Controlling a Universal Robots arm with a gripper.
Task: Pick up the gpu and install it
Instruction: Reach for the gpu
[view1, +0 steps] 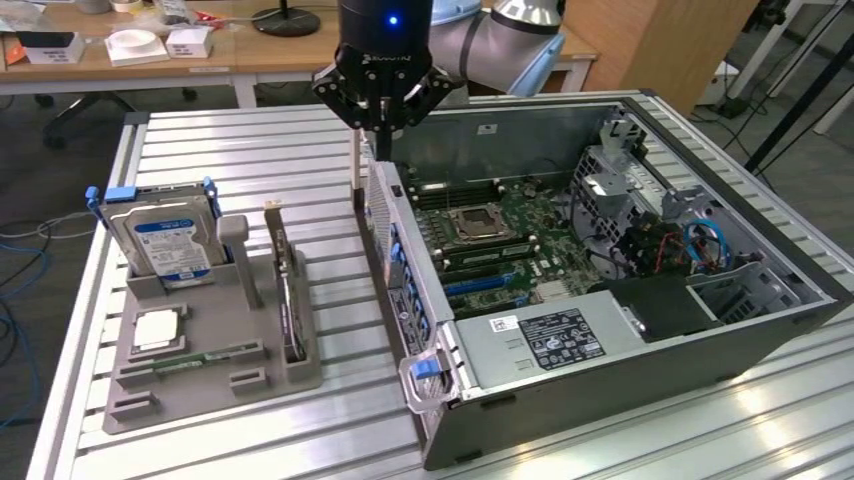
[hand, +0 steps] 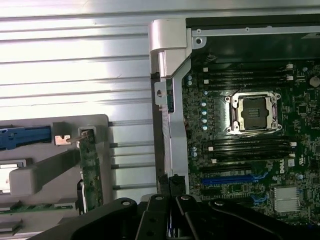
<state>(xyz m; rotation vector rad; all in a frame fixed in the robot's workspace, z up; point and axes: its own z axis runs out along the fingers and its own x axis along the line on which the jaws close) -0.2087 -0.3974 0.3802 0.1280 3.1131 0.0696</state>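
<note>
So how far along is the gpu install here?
Done: nothing. The gpu stands in the grey holder beside the case. In hand: the gripper, shut and empty, hangs over the case's edge, apart from the gpu. Left: the pickup and the install; the blue slot is bare.

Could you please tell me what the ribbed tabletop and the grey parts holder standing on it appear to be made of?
The ribbed silver tabletop looks like bare aluminium profile, judging by its bright sheen and straight parallel grooves. The matte grey parts holder seems to be plastic, possibly printed. It has a dull, uniform colour and blocky moulded slots.
</note>
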